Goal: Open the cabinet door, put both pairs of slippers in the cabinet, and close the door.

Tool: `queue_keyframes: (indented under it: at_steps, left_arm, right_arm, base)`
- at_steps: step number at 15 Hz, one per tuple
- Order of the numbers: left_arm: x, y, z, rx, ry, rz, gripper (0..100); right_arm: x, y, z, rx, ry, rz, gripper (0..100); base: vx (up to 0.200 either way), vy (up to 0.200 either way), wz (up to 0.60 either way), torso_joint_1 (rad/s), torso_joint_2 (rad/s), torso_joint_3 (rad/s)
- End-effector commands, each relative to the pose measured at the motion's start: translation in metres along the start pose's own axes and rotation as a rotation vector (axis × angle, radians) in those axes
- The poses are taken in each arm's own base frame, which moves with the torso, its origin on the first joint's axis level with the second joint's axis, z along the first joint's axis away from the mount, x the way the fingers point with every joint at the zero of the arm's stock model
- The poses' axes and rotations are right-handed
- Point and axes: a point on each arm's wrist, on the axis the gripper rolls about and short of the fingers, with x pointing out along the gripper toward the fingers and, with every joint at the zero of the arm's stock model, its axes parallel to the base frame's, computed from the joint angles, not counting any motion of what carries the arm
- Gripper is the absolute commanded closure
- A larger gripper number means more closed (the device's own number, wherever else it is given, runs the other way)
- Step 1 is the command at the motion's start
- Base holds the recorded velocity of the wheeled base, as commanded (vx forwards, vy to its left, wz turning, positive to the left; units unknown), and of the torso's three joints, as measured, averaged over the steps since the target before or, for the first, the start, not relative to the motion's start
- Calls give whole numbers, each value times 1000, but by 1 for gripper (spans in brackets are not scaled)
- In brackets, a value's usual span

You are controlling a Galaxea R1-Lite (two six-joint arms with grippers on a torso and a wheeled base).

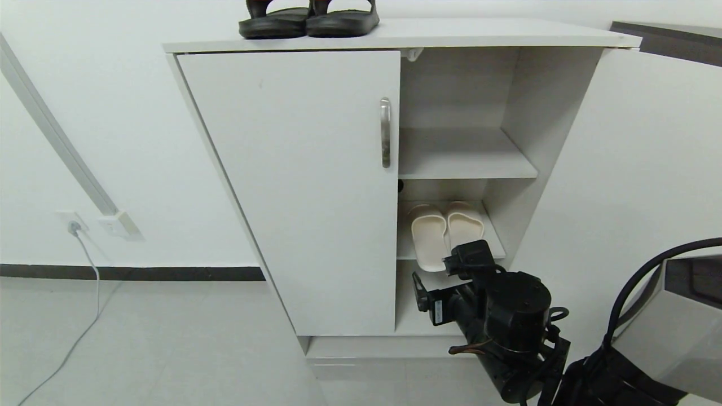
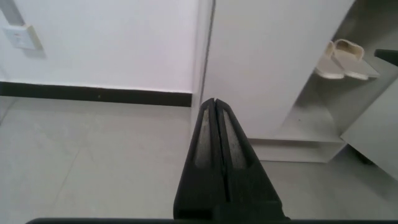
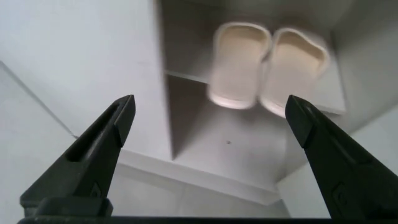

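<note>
While right gripper point(image 3: 210, 102) gapes wide, cream slippers point(image 1: 445, 231) lie front-to-back on shelf point(image 1: 404, 239), toes inward; left gripper point(image 2: 214, 104) pinched closed.

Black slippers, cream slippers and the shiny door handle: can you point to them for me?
door handle point(image 1: 385, 132): head view, middle of the metal bar.
black slippers point(image 1: 338, 25): head view, side of the right slipper's sole.
cream slippers point(image 1: 430, 237): head view, footbed of the left slipper.

Bright, even light; soft shadow inside the cabinet point(image 1: 451, 84).
</note>
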Motion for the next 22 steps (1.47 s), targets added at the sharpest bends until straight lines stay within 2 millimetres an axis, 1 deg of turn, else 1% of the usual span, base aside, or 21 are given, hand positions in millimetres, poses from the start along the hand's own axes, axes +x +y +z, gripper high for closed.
queue_keyframes:
  at_steps: [1,10,13,16,18,22]
  left_arm:
    - [0,0,0,-1,1,1,100]
    - [0,0,0,-5,1,1,100]
    - [0,0,0,-5,1,5,100]
    - [0,0,0,-5,1,5,100]
    - [0,0,0,-7,1,5,100]
    - [0,0,0,-11,1,5,100]
  right_arm:
    - [0,0,-1,-3,1,-1,0]
    - [0,0,-1,-2,3,1,0]
    - [-1,0,-8,-17,24,4,0]
    - [-4,-1,-4,-13,-7,48,0]
    - [-5,-2,-5,-54,-16,48,0]
    - [-6,-3,-7,-62,-9,54,0]
  base:
    - [0,200,0,-2,-2,2]
    - [0,200,0,2,3,2]
    - [0,0,0,0,0,0]
    - [0,0,0,0,0,0]
    - [0,0,0,0,0,0]
    - [0,0,0,0,0,0]
